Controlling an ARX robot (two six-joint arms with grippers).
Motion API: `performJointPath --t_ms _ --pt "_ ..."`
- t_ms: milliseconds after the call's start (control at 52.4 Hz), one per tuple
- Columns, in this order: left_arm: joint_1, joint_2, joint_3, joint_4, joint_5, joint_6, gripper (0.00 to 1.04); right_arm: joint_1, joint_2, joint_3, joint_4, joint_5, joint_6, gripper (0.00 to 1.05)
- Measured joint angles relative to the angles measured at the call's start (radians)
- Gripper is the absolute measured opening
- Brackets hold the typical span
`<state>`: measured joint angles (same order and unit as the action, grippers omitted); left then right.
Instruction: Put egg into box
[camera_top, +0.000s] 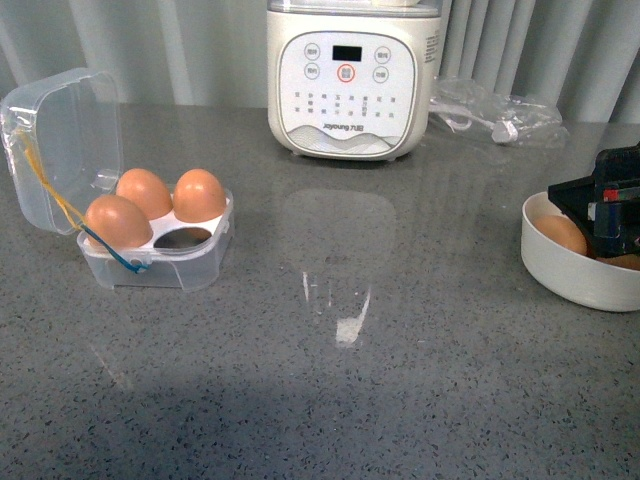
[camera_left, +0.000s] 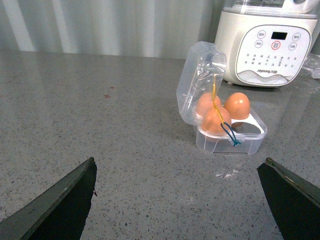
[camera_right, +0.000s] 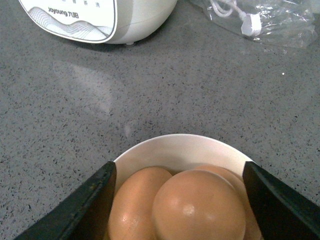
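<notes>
A gray table (camera_top: 400, 380) holds a white cooker (camera_top: 350, 80). The open box (camera_top: 190, 268) has three eggs (camera_top: 200, 195) and one free hole (camera_top: 182, 237). In the white bowl (camera_top: 575, 280), the right claw (camera_right: 178, 166) is spread around the egg (camera_right: 200, 210). The left claw (camera_left: 179, 161) is spread too.

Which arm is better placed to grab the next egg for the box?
Right. The right pincer is open over the white bowl, straddling the egg. The left pincer is open too, but it faces the box, across the table from the bowl.
</notes>
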<state>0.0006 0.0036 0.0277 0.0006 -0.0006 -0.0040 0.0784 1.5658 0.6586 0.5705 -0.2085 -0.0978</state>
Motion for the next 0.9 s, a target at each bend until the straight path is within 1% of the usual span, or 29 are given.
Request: performJointPath --t_ms 76,210,267,382,592,649,802,897 --pt "0.000 0.000 0.000 0.000 0.000 0.000 0.98 0.006 0.003 0.000 0.001 0.005 -0.009 0.67" --pt "0.000 0.000 0.000 0.000 0.000 0.000 0.98 0.013 -0.002 0.000 0.008 0.014 -0.011 0.47" --pt "0.000 0.000 0.000 0.000 0.000 0.000 0.98 0.016 -0.009 0.000 0.008 0.018 -0.011 0.42" --pt "0.000 0.000 0.000 0.000 0.000 0.000 0.98 0.027 -0.039 0.000 0.014 0.023 -0.011 0.41" --pt "0.000 0.000 0.000 0.000 0.000 0.000 0.98 0.104 -0.096 0.066 -0.040 -0.040 0.027 0.41" --pt "0.000 0.000 0.000 0.000 0.000 0.000 0.98 0.155 -0.085 0.103 -0.055 -0.076 0.057 0.41" --pt "0.000 0.000 0.000 0.000 0.000 0.000 0.98 0.275 0.010 0.201 -0.058 -0.127 0.126 0.41" --pt "0.000 0.000 0.000 0.000 -0.001 0.000 0.98 0.349 0.099 0.262 -0.027 -0.221 0.196 0.41"
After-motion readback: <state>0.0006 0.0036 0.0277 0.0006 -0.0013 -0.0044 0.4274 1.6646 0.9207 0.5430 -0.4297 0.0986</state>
